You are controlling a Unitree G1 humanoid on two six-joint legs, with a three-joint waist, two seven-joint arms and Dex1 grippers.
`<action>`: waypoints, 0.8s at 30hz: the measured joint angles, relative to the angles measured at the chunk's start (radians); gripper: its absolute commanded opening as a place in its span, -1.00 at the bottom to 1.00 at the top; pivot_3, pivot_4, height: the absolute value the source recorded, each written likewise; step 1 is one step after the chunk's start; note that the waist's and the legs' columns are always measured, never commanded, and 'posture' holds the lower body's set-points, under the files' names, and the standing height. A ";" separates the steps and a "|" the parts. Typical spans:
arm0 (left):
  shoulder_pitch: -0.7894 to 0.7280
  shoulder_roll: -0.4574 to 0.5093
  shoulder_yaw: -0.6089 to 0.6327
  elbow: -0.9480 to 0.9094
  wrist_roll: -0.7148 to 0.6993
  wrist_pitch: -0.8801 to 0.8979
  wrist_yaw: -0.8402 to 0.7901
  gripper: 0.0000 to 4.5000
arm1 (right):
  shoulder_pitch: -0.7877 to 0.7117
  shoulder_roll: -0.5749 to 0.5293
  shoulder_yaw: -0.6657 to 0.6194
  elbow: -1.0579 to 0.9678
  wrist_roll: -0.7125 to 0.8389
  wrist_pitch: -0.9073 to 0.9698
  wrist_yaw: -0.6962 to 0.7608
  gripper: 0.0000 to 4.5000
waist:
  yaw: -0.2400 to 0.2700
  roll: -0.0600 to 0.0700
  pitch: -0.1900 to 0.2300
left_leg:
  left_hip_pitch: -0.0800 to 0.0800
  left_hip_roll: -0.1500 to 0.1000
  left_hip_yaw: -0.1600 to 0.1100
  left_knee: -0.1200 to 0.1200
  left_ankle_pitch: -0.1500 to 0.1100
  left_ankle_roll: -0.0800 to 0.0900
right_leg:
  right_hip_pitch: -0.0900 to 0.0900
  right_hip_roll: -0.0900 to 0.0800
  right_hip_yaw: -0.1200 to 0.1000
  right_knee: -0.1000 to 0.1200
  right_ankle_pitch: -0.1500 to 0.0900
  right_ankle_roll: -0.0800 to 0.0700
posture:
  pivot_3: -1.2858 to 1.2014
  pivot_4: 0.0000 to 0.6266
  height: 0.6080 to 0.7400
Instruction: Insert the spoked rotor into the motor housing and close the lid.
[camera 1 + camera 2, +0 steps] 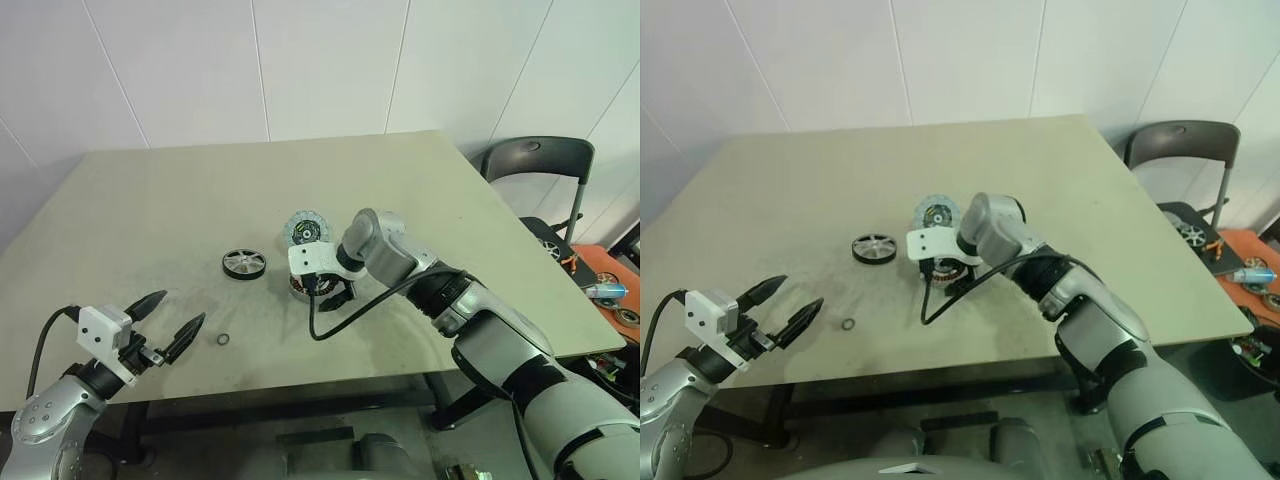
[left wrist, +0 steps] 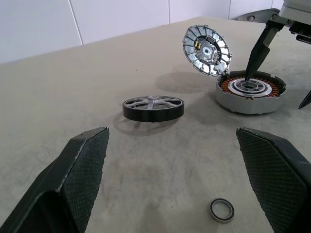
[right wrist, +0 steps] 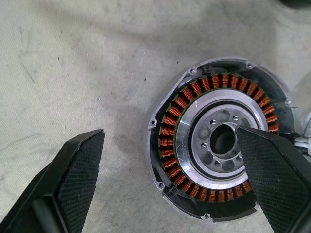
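The spoked rotor [image 1: 244,263], black-rimmed with silver spokes, lies flat on the table [image 1: 150,210] left of the motor housing [image 2: 250,92]. The housing's copper windings ring a silver hub [image 3: 214,141]. Its lid [image 1: 305,230] stands tilted open at the far edge, patterned inner face showing. My right gripper [image 1: 335,290] points steeply down over the housing, open; one finger [image 2: 257,53] hangs above the hub, the other outside the casing. My left gripper [image 1: 165,325] is open and level near the front left edge, empty, facing the rotor.
A tiny thin black ring [image 1: 222,340] lies on the table just ahead of the left gripper. A black cable loops from the right wrist back up to the right forearm. A dark chair [image 1: 540,160] and an orange surface with small parts [image 1: 605,290] stand beyond the right edge.
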 measured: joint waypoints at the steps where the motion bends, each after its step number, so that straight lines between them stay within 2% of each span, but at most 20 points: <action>1: 0.000 0.000 0.000 0.000 0.000 0.000 0.000 0.98 | 0.000 0.001 0.002 0.004 -0.002 -0.004 0.000 1.00 | 0.000 0.000 0.000 | 0.000 0.000 0.000 0.000 0.000 0.000 | 0.000 0.000 0.000 0.000 0.000 0.000 | 0.03 -1.00 1.00; 5: 0.000 -0.002 0.000 0.000 0.000 -0.001 0.005 0.98 | 0.004 0.004 0.026 0.024 -0.026 -0.029 0.006 1.00 | 0.000 0.000 0.000 | 0.000 0.000 0.000 0.000 0.000 0.000 | 0.000 0.000 0.000 0.000 0.000 0.000 | 0.03 -1.00 1.00; 6: 0.001 -0.003 0.000 0.000 0.000 -0.001 0.008 0.99 | 0.008 0.004 0.031 0.029 -0.031 -0.036 0.011 0.92 | 0.000 0.000 0.000 | 0.000 0.000 0.000 0.000 0.000 0.000 | 0.000 0.000 0.000 0.000 0.000 0.000 | 0.03 -1.00 1.00; 8: 0.002 -0.004 0.000 -0.001 0.001 -0.001 0.011 1.00 | 0.010 0.006 0.032 0.033 -0.038 -0.047 0.013 0.74 | 0.000 0.000 0.000 | 0.000 0.000 0.000 0.000 0.000 0.000 | 0.000 0.000 0.000 0.000 0.000 0.000 | 0.03 -1.00 1.00; 13: 0.001 -0.004 0.000 -0.008 0.001 -0.001 0.020 1.00 | -0.005 0.050 0.014 0.080 -0.057 -0.037 -0.028 -0.03 | 0.000 0.000 0.000 | 0.001 0.000 0.000 0.000 0.000 0.000 | 0.001 0.000 0.000 0.000 0.000 0.000 | 0.03 -1.00 1.00; 14: 0.001 -0.004 0.000 -0.008 0.001 -0.001 0.021 1.00 | -0.014 0.058 0.005 0.091 -0.054 -0.022 -0.019 -0.09 | 0.000 -0.001 -0.001 | 0.001 0.000 0.000 0.000 0.000 0.000 | 0.001 0.000 0.000 0.000 0.000 0.000 | 0.03 -1.00 1.00; 24: -0.003 -0.004 0.000 0.018 0.010 -0.023 0.011 1.00 | -0.003 0.092 -0.060 0.047 -0.031 0.144 -0.053 -0.12 | -0.023 0.000 0.000 | -0.001 0.000 -0.001 -0.001 0.000 0.000 | -0.003 0.001 0.000 0.002 0.000 0.000 | 0.03 -1.00 1.00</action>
